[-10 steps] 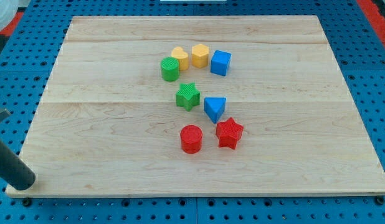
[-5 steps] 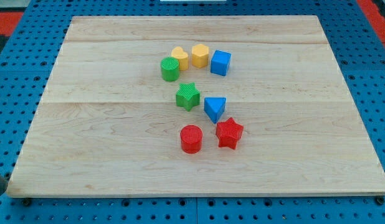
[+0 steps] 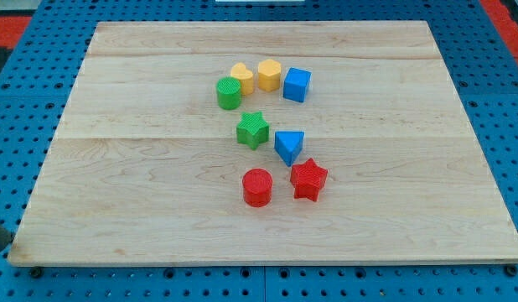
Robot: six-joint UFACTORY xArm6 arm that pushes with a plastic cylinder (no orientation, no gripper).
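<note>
Only a dark sliver of the rod shows, at the view's left edge, with my tip (image 3: 1,242) just off the bottom-left corner of the wooden board (image 3: 133,201) and touching no block. The nearest block, far to its right, is the red cylinder (image 3: 257,187), with the red star (image 3: 308,179) beside it. Above those sit the blue triangle (image 3: 289,146) and the green star (image 3: 253,130). Toward the view's top, a row holds the green cylinder (image 3: 229,93), a rounded yellow block (image 3: 241,78), the yellow heart (image 3: 270,74) and the blue cube (image 3: 297,85).
The board lies on a blue perforated table (image 3: 24,126). Red matting (image 3: 506,13) shows at the view's top corners.
The rod has pulled back to the view's left from the board's bottom-left corner, leaving only a sliver in view. No block has moved.
</note>
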